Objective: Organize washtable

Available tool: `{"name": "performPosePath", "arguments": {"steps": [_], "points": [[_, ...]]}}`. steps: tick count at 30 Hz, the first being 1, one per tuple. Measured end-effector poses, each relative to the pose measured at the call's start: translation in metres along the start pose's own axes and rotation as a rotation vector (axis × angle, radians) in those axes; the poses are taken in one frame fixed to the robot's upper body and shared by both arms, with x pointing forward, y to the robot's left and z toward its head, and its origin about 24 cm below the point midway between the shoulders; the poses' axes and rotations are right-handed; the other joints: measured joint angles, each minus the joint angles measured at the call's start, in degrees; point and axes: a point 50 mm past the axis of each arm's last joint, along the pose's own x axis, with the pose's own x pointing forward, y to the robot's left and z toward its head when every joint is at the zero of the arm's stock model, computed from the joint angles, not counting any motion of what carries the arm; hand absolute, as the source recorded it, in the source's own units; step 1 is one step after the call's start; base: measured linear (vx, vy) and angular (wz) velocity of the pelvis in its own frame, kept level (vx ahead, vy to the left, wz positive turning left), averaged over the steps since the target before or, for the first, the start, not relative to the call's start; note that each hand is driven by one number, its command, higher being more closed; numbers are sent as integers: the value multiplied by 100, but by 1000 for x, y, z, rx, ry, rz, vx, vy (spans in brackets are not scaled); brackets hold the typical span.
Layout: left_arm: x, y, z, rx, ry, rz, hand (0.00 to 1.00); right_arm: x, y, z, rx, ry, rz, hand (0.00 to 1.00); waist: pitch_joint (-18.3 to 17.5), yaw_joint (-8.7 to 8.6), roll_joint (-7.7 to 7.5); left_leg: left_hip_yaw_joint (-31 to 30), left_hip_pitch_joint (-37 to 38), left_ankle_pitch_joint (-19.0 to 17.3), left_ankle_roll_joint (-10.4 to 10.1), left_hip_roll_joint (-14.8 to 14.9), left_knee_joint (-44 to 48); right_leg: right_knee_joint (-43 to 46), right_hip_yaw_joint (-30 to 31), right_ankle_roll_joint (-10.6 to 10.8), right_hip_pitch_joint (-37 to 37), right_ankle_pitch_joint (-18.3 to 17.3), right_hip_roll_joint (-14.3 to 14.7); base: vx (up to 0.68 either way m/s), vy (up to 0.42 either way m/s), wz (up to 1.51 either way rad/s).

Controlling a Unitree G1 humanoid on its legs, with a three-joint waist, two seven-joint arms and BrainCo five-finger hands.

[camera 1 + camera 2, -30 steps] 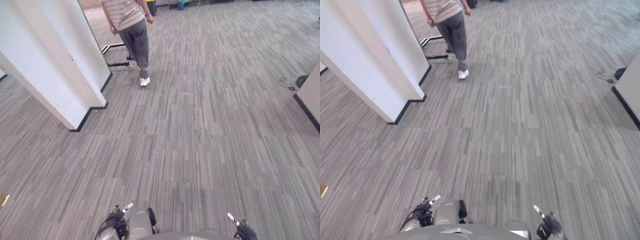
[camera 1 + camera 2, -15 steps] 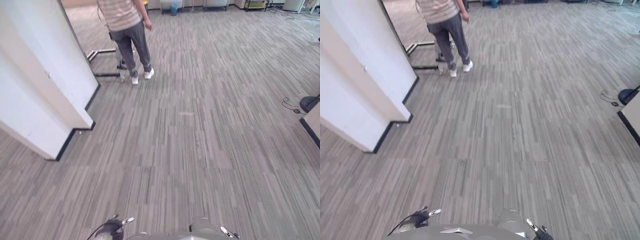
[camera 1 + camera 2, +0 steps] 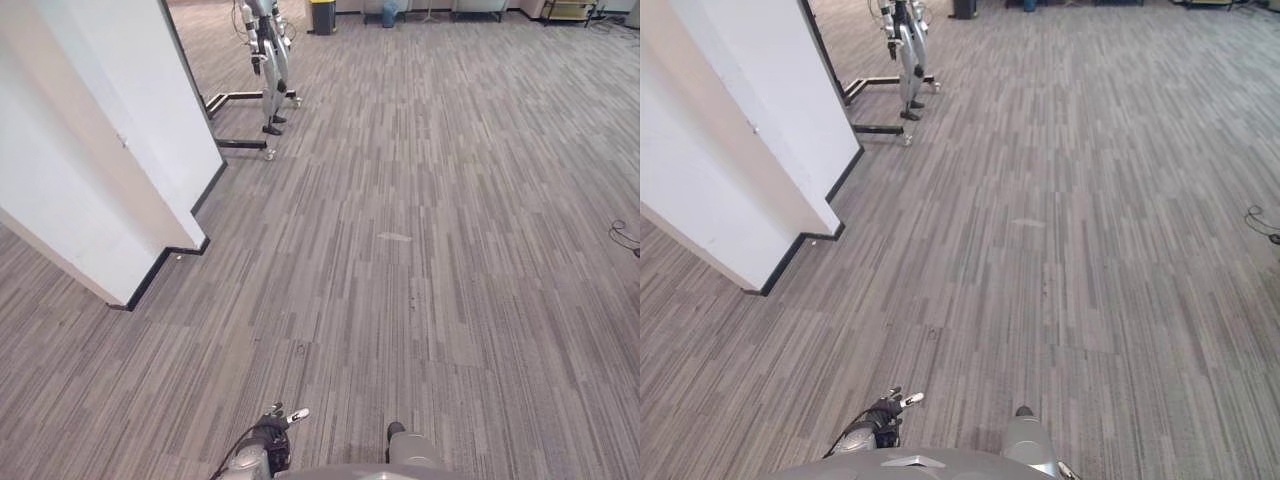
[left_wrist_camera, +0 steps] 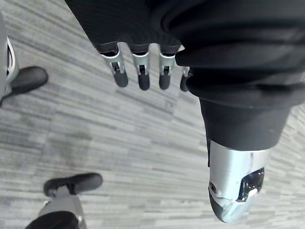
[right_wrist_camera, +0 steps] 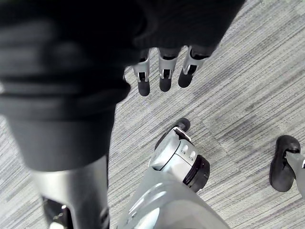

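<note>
My left hand (image 4: pixel 142 76) hangs over the grey striped carpet (image 4: pixel 119 138), its fingers straight and relaxed with nothing in them. In the left eye view the left hand (image 3: pixel 270 432) sits low at the bottom edge. My right hand (image 5: pixel 164 78) also hangs over the carpet, fingers relaxed and holding nothing.
A white partition wall (image 3: pixel 90 170) with a black base strip stands at the left. Behind it a silver machine on a black wheeled stand (image 3: pixel 266 70) rests on the floor. A bin (image 3: pixel 322 14) stands at the far back. A cable (image 3: pixel 626 234) lies at the right edge.
The whole picture has shifted, so the camera has moved. The person walking by the partition has passed out of the picture, and the machine on its stand now shows there.
</note>
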Motion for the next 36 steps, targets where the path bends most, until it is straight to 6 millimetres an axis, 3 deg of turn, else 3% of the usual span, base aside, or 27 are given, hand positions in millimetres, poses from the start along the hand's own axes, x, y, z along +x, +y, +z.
{"name": "performPosePath", "arguments": {"steps": [2,3,4,5,7,8,9,11,12,14,15,17,18,19,21,22,23,24,27,28,29,31,32,33,34,35,36], "points": [[-2,14,-10,11,51,33,0,-1,-4,-5,21,21,-15,0,-22,-44,44,79,-177,-586,-8,451,1031,519,-1,-54,-72,-372,143,197,52,-11],[-8,29,-24,-24,96,78,0,-2,-8,-8,61,30,-36,0,-60,-64,21,297,-285,-764,184,796,2028,771,44,-66,-50,-639,245,153,129,-20],[-10,40,-27,-98,90,121,0,-3,-10,-11,106,33,-53,0,-57,-146,-4,362,-610,-675,881,1202,3152,974,94,-65,-42,-806,277,105,118,-34],[-12,45,-28,-142,79,146,0,-4,-17,-13,150,31,-82,0,-95,-114,-30,53,-914,-326,1416,1420,4007,1061,241,-103,8,-885,367,49,-159,-67],[-18,53,-39,-225,86,192,0,-5,-29,-7,213,1,-126,0,-157,-97,93,-1466,-1406,787,688,1251,4819,1082,659,-126,146,-954,683,86,-419,-133],[-24,62,-49,-254,105,227,0,-3,-28,-3,218,-9,-124,0,-154,-72,52,-2007,-1538,1658,449,991,5041,1021,1048,-236,196,-982,838,-92,-471,-169],[-26,66,-52,-278,114,247,0,-1,-23,2,218,-20,-112,0,-153,-73,-79,-2235,-1736,1605,302,803,5298,935,1350,-291,237,-1020,823,-183,-336,-147],[-25,67,-49,-285,100,252,0,0,-19,9,181,-35,-97,0,-81,-79,-10,-2038,-2310,-288,285,748,5139,786,1640,-355,331,-1100,815,-251,-80,-83],[-24,65,-45,-285,80,251,0,1,-15,10,127,-36,-77,0,-55,-93,20,-1830,-2598,-599,263,784,4329,688,1696,-360,489,-1191,777,-102,33,-48],[-22,63,-38,-286,44,249,0,2,-6,12,61,-34,-37,0,-67,15,48,-1855,-2800,-521,150,771,2767,726,1879,-330,567,-1414,828,261,147,-72],[-23,62,-42,-289,57,251,0,3,-1,19,42,-64,-9,0,-83,103,104,-2039,-2878,-238,65,746,2365,778,2146,-273,642,-1571,937,398,249,-119],[-27,63,-54,-289,104,266,0,3,0,20,26,-76,-1,0,-319,174,53,-2084,-2882,-65,189,406,2492,889,2656,-132,637,-1796,804,403,351,-116],[-28,69,-54,-278,106,281,0,3,2,16,29,-60,1,0,-419,136,-65,-2034,-2879,-149,248,257,2523,1205,2743,-25,521,-1875,697,441,336,-56],[-28,80,-46,-244,85,297,0,2,5,7,32,-33,7,0,-473,16,-383,-1888,-2850,-283,404,-100,2520,2183,2707,50,186,-2050,535,478,256,13],[-20,80,-27,-154,52,261,0,0,-2,-4,50,18,-22,0,-468,-81,-670,-1783,-2550,-374,516,-588,2393,3279,2608,307,-165,-1711,318,494,254,35],[-16,72,-22,-101,52,224,0,0,-9,-6,57,32,-42,0,-423,-137,-641,-1787,-2168,-385,550,-847,2075,3691,2317,364,-245,-1286,96,431,171,13],[-12,59,-18,-62,48,178,0,0,-13,-3,57,22,-50,0,-362,-143,-582,-1768,-1728,-372,658,-1029,1621,4107,1973,211,-412,-588,-62,396,125,-5],[-8,47,-13,-41,40,142,0,1,-11,1,50,15,-43,0,-282,-139,-401,-1749,-1353,-338,711,-1110,1274,4543,1720,100,-621,-338,-107,289,34,-21],[2,25,11,-9,-13,74,0,2,-5,4,0,12,-9,0,-79,-169,-192,-1690,-413,-313,746,-1142,453,4604,662,-352,-1344,-1215,75,95,-110,-22],[3,22,16,-17,-26,69,0,2,-4,4,-10,11,-5,0,-42,-193,-157,-1687,-251,-313,746,-1111,318,4324,491,-411,-1457,-1282,184,-79,-220,-5],[5,17,23,-36,-48,61,0,2,-4,4,-14,11,-4,0,2,-304,-96,-1711,-12,-315,748,-1025,79,3460,275,-414,-1610,-1280,416,-162,-192,32],[7,13,31,-41,-71,45,0,1,-8,2,-5,15,-14,0,11,-386,-85,-1871,216,-353,786,-1060,-214,1813,208,-255,-1647,-959,460,-74,-180,55],[7,10,33,-46,-84,39,0,0,-14,0,17,21,-33,0,33,-433,-139,-1984,364,-412,729,-1104,-300,1610,175,-327,-1635,-476,447,347,-166,53],[6,3,24,-101,-72,35,0,0,-23,6,56,1,-67,0,139,-406,-54,-2050,408,-503,586,-928,244,1989,84,-530,-1483,-721,506,456,-167,42],[5,3,21,-115,-61,40,0,0,-23,7,71,-5,-70,0,188,-415,-54,-2020,249,-521,553,-837,861,2030,50,-524,-1366,-846,437,518,-143,48],[3,3,11,-155,-31,51,0,0,-23,8,88,-15,-72,0,313,-465,-40,-2013,-291,-430,254,-476,2510,1980,-140,-599,-1001,-1041,407,510,-178,51],[2,2,4,-220,-21,67,0,0,-24,6,95,-10,-76,0,370,-392,62,-2023,-988,130,-207,26,4180,1874,-339,-710,-616,-1226,483,526,-168,59]]}}
